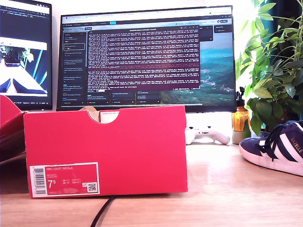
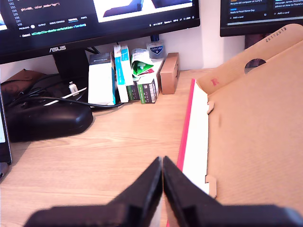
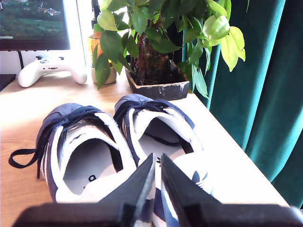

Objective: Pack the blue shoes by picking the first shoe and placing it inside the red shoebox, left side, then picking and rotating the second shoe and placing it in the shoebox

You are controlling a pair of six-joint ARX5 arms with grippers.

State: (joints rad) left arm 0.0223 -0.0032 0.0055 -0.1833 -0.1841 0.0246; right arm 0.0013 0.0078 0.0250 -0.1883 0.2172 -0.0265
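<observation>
My second gripper (image 3: 158, 163) hung, fingers closed and empty, over the paired shoes (image 3: 118, 146), ready to pick; my first gripper (image 2: 162, 165), likewise closed, waited by the open box (image 2: 251, 137).

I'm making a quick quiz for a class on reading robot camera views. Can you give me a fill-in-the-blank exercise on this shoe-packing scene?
1. The size on the red shoebox's white label reads ____.
2. Both blue shoes stand outside the box, on the ____.
3. In the second wrist view, the white game controller sits beside a potted ____.
4. My first gripper's jaws are ____.

Missing words: 7.5; desk; plant; shut
</observation>
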